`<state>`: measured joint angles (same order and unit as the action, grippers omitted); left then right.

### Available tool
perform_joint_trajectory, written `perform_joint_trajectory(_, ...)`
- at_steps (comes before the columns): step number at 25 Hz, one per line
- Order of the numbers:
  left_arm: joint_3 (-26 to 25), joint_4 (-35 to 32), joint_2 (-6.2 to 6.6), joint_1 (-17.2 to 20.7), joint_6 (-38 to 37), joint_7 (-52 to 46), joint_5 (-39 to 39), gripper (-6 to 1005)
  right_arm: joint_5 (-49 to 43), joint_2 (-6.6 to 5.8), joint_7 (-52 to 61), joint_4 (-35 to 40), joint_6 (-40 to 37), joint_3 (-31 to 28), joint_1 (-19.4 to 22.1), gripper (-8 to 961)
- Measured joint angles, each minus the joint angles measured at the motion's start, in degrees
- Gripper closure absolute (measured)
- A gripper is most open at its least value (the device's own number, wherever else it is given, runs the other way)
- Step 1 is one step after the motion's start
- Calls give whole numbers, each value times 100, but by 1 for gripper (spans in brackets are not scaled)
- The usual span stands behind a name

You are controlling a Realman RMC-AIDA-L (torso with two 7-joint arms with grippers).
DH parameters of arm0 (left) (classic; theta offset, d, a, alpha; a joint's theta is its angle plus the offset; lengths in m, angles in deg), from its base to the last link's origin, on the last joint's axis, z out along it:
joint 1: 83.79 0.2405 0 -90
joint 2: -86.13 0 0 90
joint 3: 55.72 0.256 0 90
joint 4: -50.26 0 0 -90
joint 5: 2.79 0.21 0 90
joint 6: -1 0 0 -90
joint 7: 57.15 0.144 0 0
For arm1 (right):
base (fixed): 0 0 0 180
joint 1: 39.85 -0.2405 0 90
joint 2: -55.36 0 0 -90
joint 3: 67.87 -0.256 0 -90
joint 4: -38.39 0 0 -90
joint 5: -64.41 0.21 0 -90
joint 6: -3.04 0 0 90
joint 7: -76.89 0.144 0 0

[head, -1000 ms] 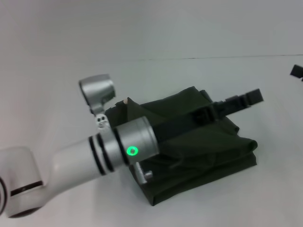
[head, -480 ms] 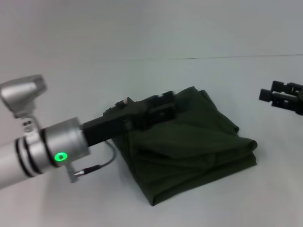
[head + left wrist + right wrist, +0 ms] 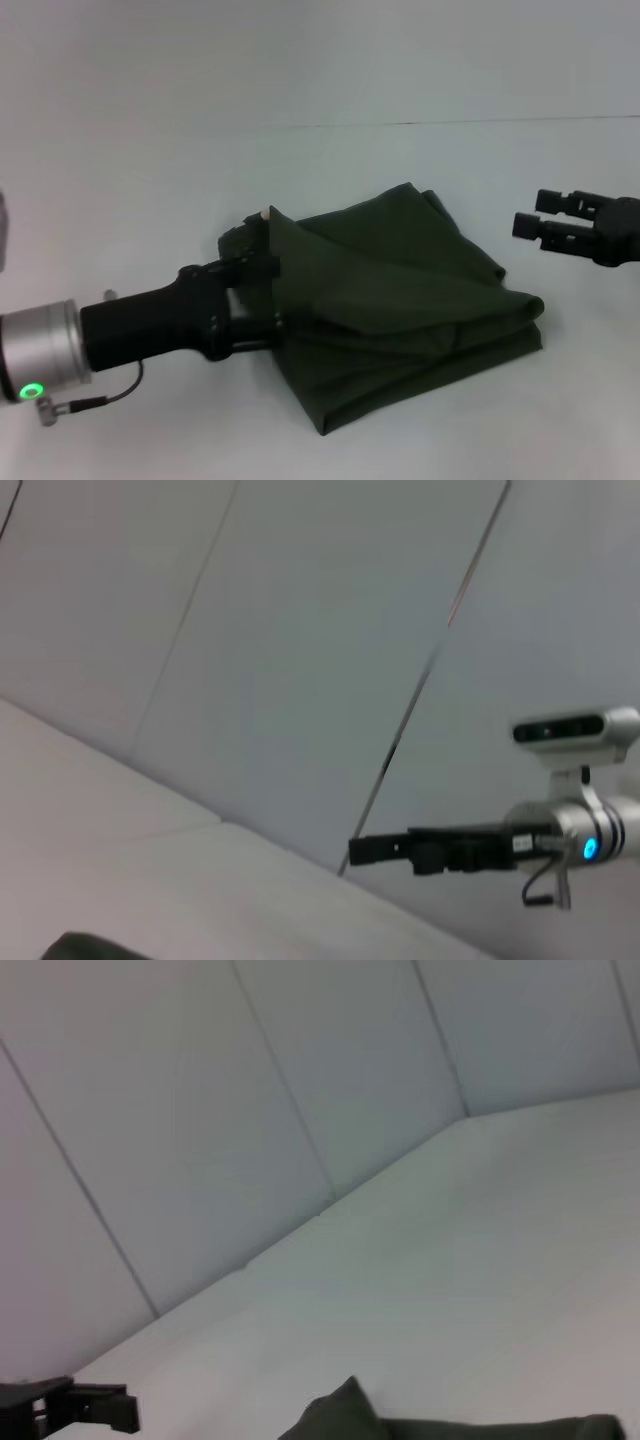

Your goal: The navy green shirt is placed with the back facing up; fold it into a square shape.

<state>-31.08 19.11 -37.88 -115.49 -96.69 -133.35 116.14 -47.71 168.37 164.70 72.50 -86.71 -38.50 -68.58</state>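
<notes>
The navy green shirt (image 3: pixel 400 300) lies on the white table, folded into a thick, roughly square bundle with its plain side up. My left gripper (image 3: pixel 255 290) is at the bundle's left edge, open and hovering above the fabric. My right gripper (image 3: pixel 528 212) is open and empty, hovering to the right of the bundle, apart from it. The left wrist view shows the right gripper (image 3: pixel 365 850) farther off and a corner of the shirt (image 3: pixel 90 946). The right wrist view shows a shirt corner (image 3: pixel 345 1418) and the left gripper (image 3: pixel 100 1407).
The white table (image 3: pixel 150 170) runs around the bundle on all sides. A pale panelled wall (image 3: pixel 250 1110) stands behind it. A thin cable (image 3: pixel 110 395) hangs under my left wrist.
My left arm has pulled back leftwards across the shirt, from its right side to its left edge. My right gripper has moved in from the right edge of the view.
</notes>
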Motion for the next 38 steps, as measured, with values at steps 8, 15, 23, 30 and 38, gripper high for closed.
perform_joint_trajectory(8, 132, -333, 0, 381, -20, 48, 357, 88, -10, 222, 86, 587, -341, 768, -112, 161)
perform_joint_trajectory(15, 130, -479, -9, 580, -27, 73, 588, 88, -22, 339, 478, 1110, -260, 1573, -311, 165)
perform_joint_trajectory(23, 113, -496, -17, 675, 9, 55, 638, 88, -667, 442, 674, 1134, -201, 1879, -833, 166)
perform_joint_trajectory(30, 101, -523, -9, 683, 55, 27, 659, 89, -1299, 598, 685, 1151, -80, 2082, -1306, 167)
perform_joint_trajectory(38, -82, -461, -13, 703, 100, 54, 611, 89, -1557, 648, 752, 1232, 284, 2758, -1464, 167)
